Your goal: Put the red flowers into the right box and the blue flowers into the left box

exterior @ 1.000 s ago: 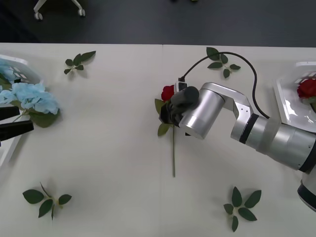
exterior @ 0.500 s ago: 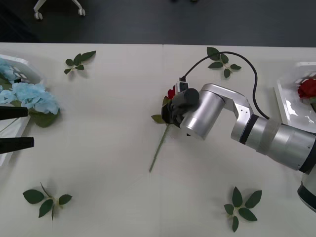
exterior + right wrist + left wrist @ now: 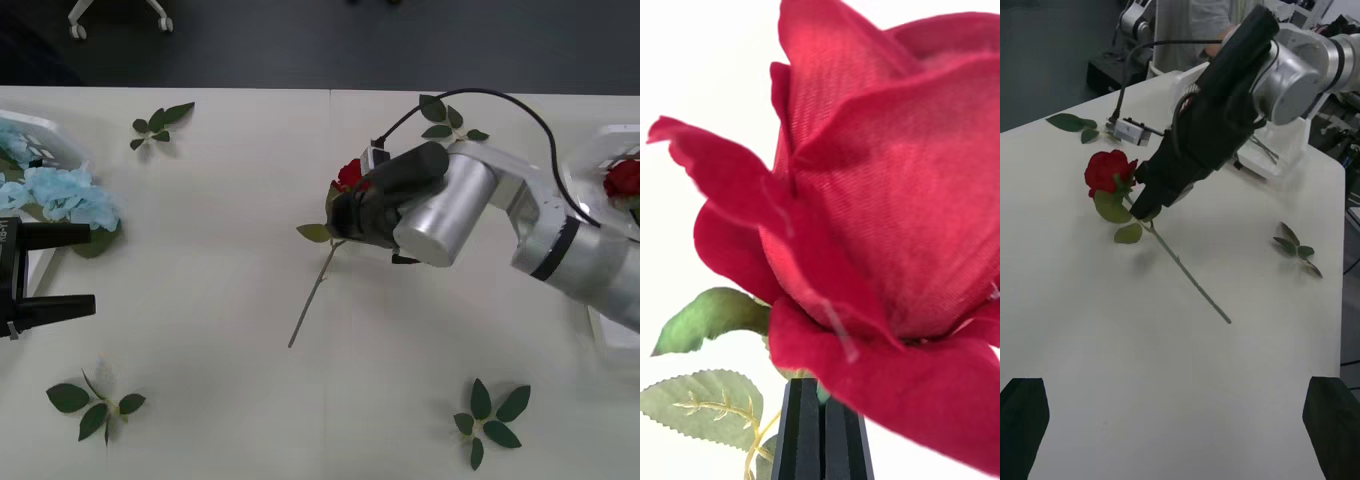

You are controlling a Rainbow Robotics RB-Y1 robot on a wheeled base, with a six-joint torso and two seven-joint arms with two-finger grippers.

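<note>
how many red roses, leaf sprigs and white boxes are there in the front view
deep-red artificial roses: 2
flowerless green leaf sprigs: 4
white slotted plastic boxes: 2
total: 8

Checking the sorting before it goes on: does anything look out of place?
Nothing stands out. The right gripper is shut on a red rose mid-table, blue flowers overhang the left box, another rose lies in the right box.
</note>
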